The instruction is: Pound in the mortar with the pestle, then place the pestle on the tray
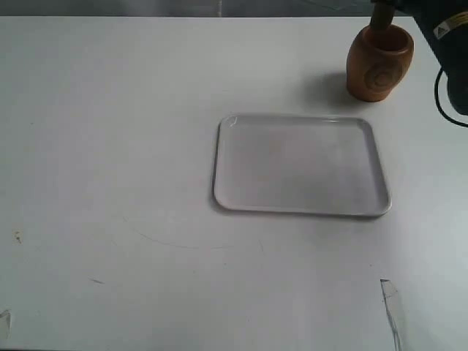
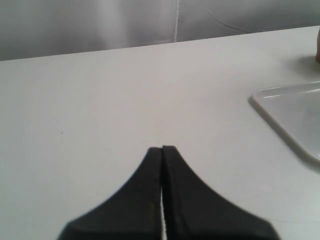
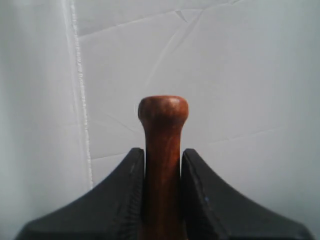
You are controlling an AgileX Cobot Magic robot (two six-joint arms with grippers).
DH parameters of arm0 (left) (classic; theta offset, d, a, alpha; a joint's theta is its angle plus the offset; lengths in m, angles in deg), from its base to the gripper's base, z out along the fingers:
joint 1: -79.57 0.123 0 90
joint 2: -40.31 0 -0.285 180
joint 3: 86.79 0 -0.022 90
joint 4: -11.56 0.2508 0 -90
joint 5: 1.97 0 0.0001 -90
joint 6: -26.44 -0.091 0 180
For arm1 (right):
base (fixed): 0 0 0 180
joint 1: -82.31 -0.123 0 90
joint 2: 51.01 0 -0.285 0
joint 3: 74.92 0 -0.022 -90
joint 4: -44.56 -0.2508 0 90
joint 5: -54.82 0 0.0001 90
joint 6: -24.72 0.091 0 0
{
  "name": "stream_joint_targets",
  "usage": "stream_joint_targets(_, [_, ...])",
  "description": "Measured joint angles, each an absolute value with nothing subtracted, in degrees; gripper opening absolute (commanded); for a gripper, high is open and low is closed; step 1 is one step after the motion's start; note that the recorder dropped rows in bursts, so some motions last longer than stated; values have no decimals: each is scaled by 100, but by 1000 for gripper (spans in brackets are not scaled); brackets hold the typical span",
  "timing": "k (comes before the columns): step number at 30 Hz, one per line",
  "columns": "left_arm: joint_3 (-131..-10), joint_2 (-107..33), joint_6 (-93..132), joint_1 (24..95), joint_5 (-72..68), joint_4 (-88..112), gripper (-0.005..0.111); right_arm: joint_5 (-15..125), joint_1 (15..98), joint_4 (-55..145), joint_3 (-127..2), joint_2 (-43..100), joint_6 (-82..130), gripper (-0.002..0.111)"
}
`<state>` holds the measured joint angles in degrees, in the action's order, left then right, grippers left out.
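The light wooden mortar (image 1: 379,63) stands at the back right of the table, a ring mark on its side. The dark reddish pestle (image 1: 381,20) sticks up out of its opening, held by my right arm at the top edge. In the right wrist view my right gripper (image 3: 163,156) is shut on the pestle (image 3: 163,140), whose small knob rises past the fingertips. The white tray (image 1: 301,165) lies in front of the mortar, with nothing on it. My left gripper (image 2: 162,148) is shut with nothing in it, over bare table left of the tray's corner (image 2: 295,120).
The white table (image 1: 110,146) stretches wide to the left of the tray. A black cable (image 1: 444,99) of the right arm hangs at the right edge. Small bits of clear tape (image 1: 390,292) lie near the front edge.
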<state>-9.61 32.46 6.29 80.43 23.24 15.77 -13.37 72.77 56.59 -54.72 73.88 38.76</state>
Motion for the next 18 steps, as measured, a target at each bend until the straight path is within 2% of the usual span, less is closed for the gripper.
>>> stream_joint_targets(11, [-961,3246,629,8043,2324,1577,0,-1397,7802,6119,-5877,7774,3526,0])
stream_joint_targets(18, [-961,3246,629,8043,2324,1577,0,-1862,7829,6483,-5954,8689,3833,0])
